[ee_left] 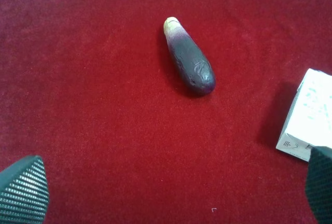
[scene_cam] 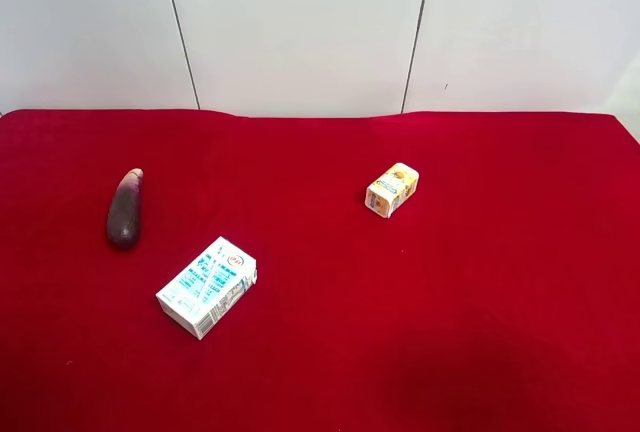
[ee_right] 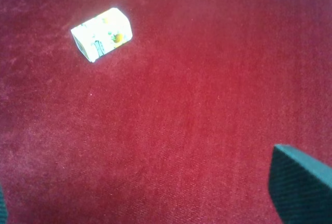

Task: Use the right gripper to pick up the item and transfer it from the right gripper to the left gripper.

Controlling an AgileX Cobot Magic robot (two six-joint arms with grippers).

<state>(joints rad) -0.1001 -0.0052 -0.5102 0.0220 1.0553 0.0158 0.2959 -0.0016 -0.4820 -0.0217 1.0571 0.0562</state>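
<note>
The item, a dark purple eggplant toy (scene_cam: 124, 209) with a pale tip, lies on the red cloth at the exterior high view's left. It also shows in the left wrist view (ee_left: 188, 58), apart from and ahead of the left gripper (ee_left: 171, 193). That gripper is open and empty, with its fingertips (ee_left: 23, 190) at the frame's lower corners. The right gripper (ee_right: 155, 203) is open and empty above bare cloth, and one fingertip (ee_right: 301, 187) shows. The item is not in the right wrist view. Neither arm shows in the exterior high view.
A white-and-blue carton (scene_cam: 207, 286) lies flat near the item, and its corner shows in the left wrist view (ee_left: 307, 115). A small yellow carton (scene_cam: 392, 189) lies right of centre and shows in the right wrist view (ee_right: 101, 33). A white panelled wall (scene_cam: 300, 22) bounds the far edge.
</note>
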